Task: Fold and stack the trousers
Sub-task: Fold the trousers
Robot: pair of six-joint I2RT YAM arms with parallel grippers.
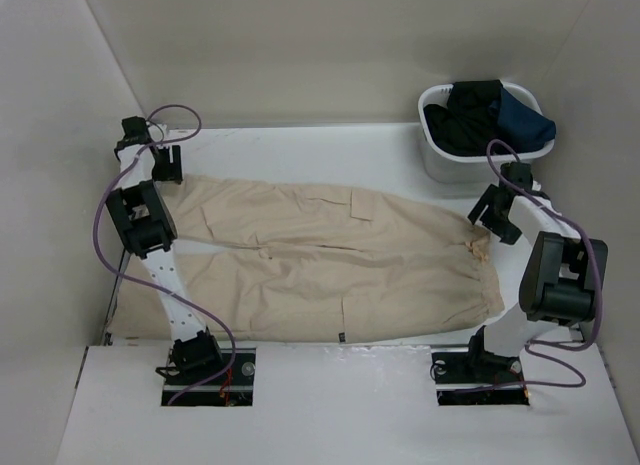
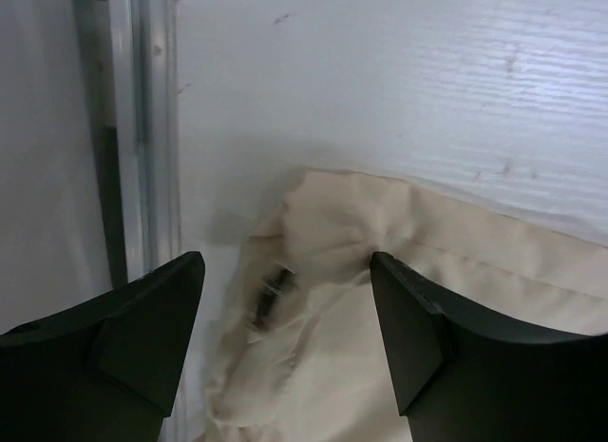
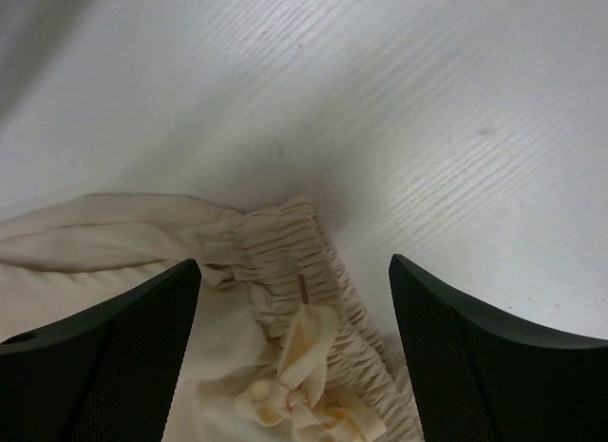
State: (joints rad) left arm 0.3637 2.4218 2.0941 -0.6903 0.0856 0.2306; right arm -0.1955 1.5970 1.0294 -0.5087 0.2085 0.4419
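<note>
Trousers (image 1: 320, 255) flat on worktop (image 1: 300, 150), long axis L-R. L end effector (image 2: 285, 280) spread over far-leg hem (image 2: 332, 223), R end effector (image 3: 294, 280) spread over waistband (image 3: 285, 247); both empty.

- We see the long beige cotton trousers (image 1: 330, 265) flat on the white table (image 1: 330, 153), waistband (image 1: 488, 270) right, legs pointing left.
- Left gripper (image 1: 165, 167) over the far leg's end, right gripper (image 1: 497, 221) over the waistband.
- A white plastic basket (image 1: 436, 165) behind the waistband holds dark garments (image 1: 475, 115).
</note>
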